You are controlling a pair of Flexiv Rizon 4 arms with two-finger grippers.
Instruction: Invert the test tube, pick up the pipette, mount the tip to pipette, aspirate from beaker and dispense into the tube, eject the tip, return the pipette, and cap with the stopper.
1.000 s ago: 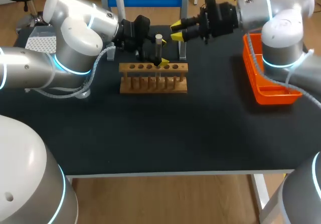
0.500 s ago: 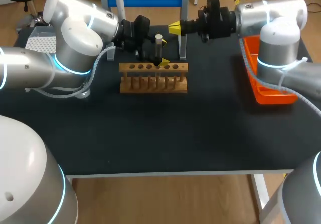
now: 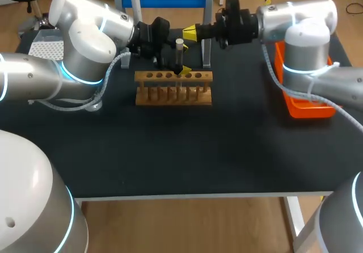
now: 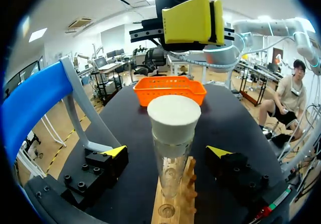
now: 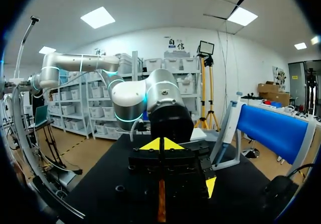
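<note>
The test tube is standing upright in a hole of the wooden rack, with the white stopper already sitting in its mouth. The left gripper is keeping its place around the tube, and its fingers are standing wide on either side without touching the glass. What is changing is the right gripper. Over the last second it has been closing its fingers, so its two tips now show as one yellow wedge from above. It has also been travelling in toward the tube and is now hanging just beside and above the stopper. Its tips are pressed together on nothing. That is suggesting a push to seat the stopper rather than a grasp, so the capping step is probably nearing its end.
</note>
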